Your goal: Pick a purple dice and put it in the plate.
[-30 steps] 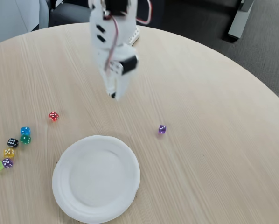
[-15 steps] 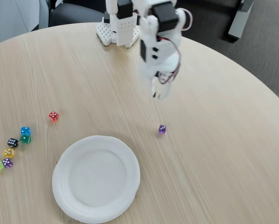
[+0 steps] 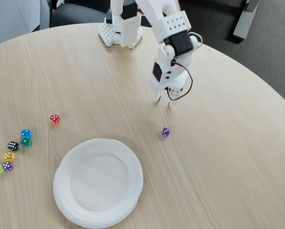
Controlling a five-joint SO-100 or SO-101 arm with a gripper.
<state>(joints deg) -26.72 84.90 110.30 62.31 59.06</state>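
A tiny translucent purple dice (image 3: 165, 132) lies alone on the wooden table, right of the plate's upper rim. The large white plate (image 3: 98, 181) sits near the front edge with nothing in it. My gripper (image 3: 163, 102) hangs from the white arm, pointing down just behind the dice and a little above the table. Its two thin fingertips (image 3: 158, 99) stand slightly apart with nothing between them.
A red die (image 3: 55, 119) lies left of centre. Several coloured dice cluster at the far left, among them a blue one (image 3: 25, 134), a black one (image 3: 13, 145) and a second purple one (image 3: 7, 166). The arm's base (image 3: 121, 28) stands at the table's back edge.
The arm swung from the left across to the right and came down, so the gripper now hangs just behind the lone purple dice. No dice or plate moved.
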